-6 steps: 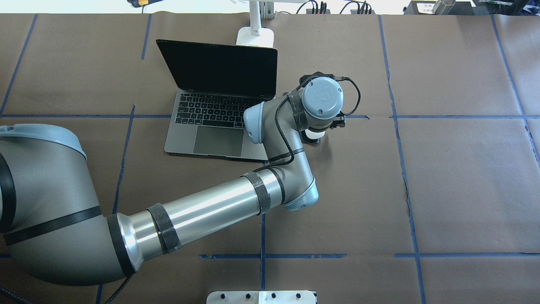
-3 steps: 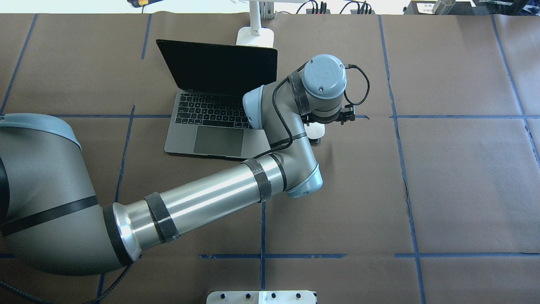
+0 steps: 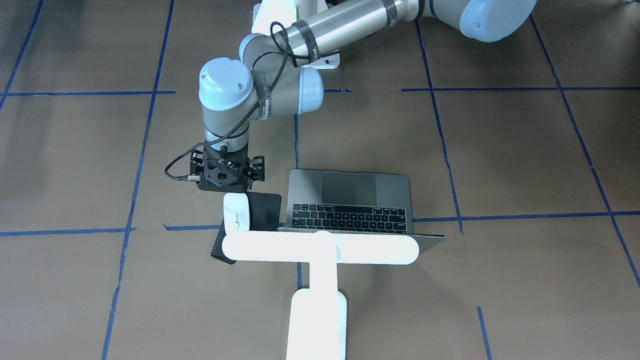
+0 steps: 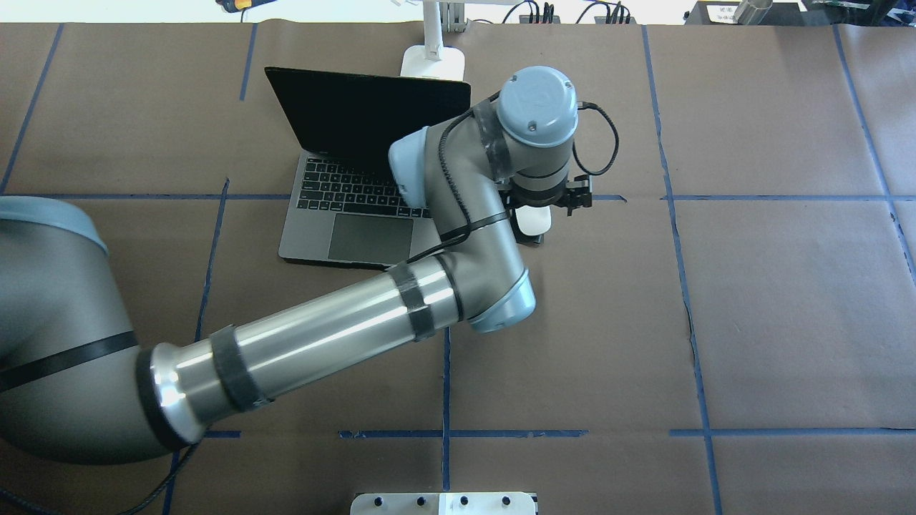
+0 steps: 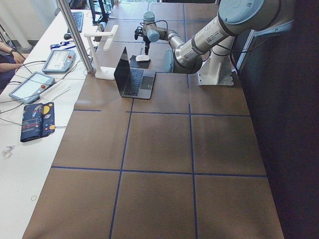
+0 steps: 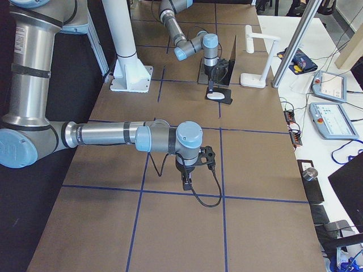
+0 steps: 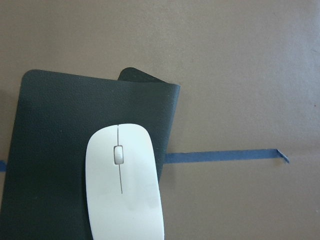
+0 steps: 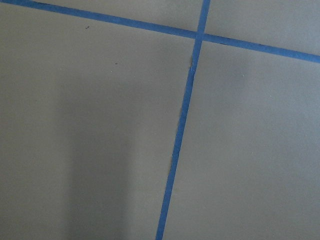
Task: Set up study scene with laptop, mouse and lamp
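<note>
The laptop (image 4: 351,214) stands open on the table, screen dark; it also shows in the front-facing view (image 3: 350,192). The white mouse (image 7: 122,185) lies free on a black mat (image 7: 50,130) just beside the laptop, and also shows in the front-facing view (image 3: 236,212). My left gripper (image 3: 225,182) hangs straight above the mouse's near end, open and empty; no fingers show in its wrist view. The white lamp (image 3: 320,250) stands behind the laptop, its bar head over the screen edge. My right gripper (image 6: 188,182) hovers over bare table far from these; it is empty, but I cannot tell whether it is open or closed.
A white bolted pedestal (image 4: 444,503) sits at the robot's edge of the table. Blue tape lines (image 8: 182,115) cross the brown paper. Teach pendants (image 6: 332,119) lie on the side bench beyond the lamp.
My left wrist has lifted up off the mouse. The mouse stays on the mat. Laptop and lamp have not moved.
</note>
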